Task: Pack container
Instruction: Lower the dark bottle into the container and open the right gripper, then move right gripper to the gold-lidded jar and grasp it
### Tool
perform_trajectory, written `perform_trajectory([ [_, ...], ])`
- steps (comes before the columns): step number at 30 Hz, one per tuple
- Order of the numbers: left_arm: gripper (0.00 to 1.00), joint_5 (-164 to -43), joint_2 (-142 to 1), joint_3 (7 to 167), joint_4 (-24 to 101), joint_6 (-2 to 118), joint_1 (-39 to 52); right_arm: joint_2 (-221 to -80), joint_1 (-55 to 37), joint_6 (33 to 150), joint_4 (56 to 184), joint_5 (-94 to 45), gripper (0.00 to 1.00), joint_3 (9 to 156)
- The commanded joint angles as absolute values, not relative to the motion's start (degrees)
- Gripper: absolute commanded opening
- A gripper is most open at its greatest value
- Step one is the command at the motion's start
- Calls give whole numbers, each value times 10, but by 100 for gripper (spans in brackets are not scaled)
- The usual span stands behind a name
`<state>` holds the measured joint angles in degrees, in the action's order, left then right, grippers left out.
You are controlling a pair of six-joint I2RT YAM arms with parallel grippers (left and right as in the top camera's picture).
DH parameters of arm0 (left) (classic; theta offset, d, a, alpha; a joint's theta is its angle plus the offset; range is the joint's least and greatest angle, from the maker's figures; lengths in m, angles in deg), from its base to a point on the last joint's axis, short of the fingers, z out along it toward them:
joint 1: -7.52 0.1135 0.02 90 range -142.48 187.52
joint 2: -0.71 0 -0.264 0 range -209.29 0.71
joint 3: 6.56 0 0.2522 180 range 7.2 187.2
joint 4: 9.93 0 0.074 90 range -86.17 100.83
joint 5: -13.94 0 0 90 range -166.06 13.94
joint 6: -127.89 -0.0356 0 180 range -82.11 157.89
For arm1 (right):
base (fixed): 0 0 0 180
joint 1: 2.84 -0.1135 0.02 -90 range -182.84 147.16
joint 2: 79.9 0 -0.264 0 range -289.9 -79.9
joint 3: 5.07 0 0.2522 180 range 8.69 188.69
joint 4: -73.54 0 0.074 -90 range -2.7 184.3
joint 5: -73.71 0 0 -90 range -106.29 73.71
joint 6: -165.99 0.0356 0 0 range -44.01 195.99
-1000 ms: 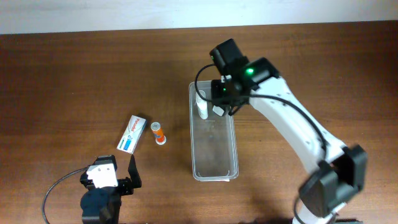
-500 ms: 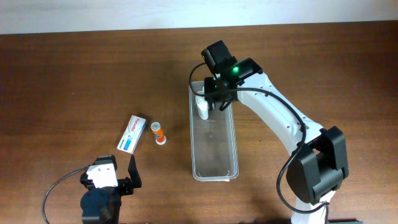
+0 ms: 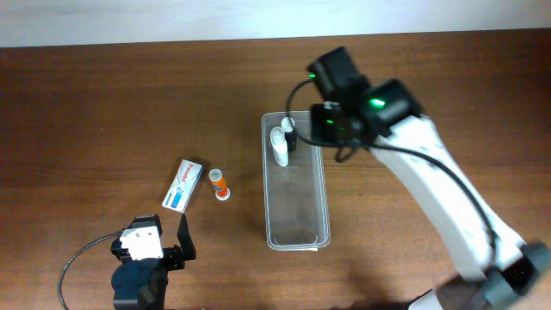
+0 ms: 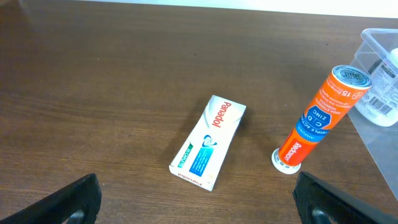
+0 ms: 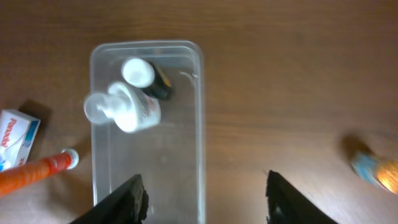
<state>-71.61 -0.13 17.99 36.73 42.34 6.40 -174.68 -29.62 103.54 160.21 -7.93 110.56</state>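
The container [image 3: 269, 207] is a long clear bin in the middle of the table. At its far end lie a white bottle [image 3: 279, 146] and a small dark item [image 3: 290, 133]. My right gripper [image 3: 327, 135] is open and empty, raised beside the bin's far right edge. In the right wrist view its fingers [image 5: 211, 205] straddle the container's right wall [image 5: 201, 124], with the white bottle [image 5: 130, 109] and the dark item [image 5: 160, 88] beyond. My left gripper [image 3: 164, 250] is open and empty near the front left; its wrist view [image 4: 199, 211] shows bare table between the fingers.
A white-and-blue Panadol box [image 3: 182, 184] and an orange tube [image 3: 220, 184] lie left of the container. Both also show in the left wrist view, the box [image 4: 208, 142] and the tube [image 4: 317, 115], with the container's corner [image 4: 379, 43] at right.
My right gripper has pulled back to the right from the container's far end. The white bottle and the dark item stay in the bin. The left arm has not moved.
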Motion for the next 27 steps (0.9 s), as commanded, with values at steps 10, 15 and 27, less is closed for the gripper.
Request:
perform_trajectory([
  [10,99,-724,4,179,364,415,62,-1674,-131,1049,1712,-61,70,1108],
  [15,99,-724,4,179,364,415,62,-1675,-134,1005,1707,-138,61,1104],
  [27,99,-724,4,179,364,415,62,-1691,-356,1065,1680,16,73,1104],
])
